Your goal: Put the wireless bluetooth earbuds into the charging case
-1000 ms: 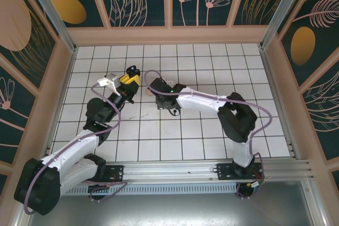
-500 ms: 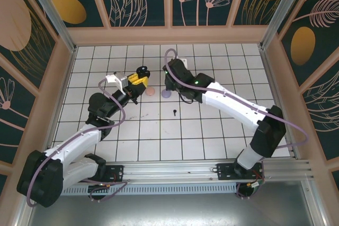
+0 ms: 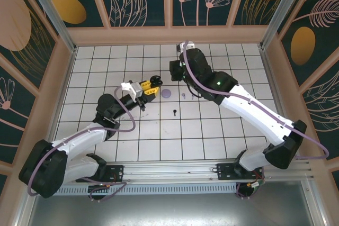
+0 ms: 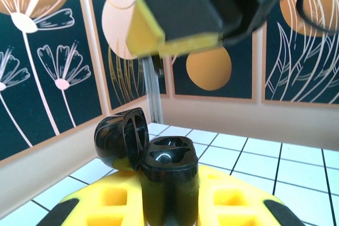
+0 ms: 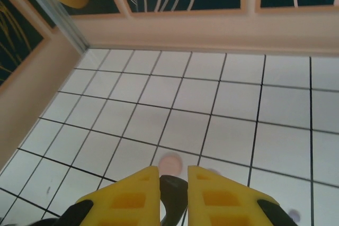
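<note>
My left gripper (image 3: 150,88) is shut on a black charging case (image 3: 155,80), held upright above the tiles. In the left wrist view the case (image 4: 167,157) stands between the yellow fingers (image 4: 238,205) with its lid hinged open to the left and both wells empty. My right gripper (image 3: 175,72) hangs over the back middle of the table, to the right of the case and apart from it. It is shut on a black earbud (image 5: 174,197). A second black earbud (image 3: 174,112) lies on the tiles.
A round lilac case (image 3: 168,93) lies on the tiles just right of my left gripper, with a tiny lilac earbud (image 3: 184,97) beside it. A blurred pink round thing (image 5: 170,162) lies on the floor under my right gripper. Patterned walls enclose the white tiled table (image 3: 228,130).
My right arm has swung from the table's middle toward the back, carrying the black earbud. My left gripper has moved right with the open black case.
</note>
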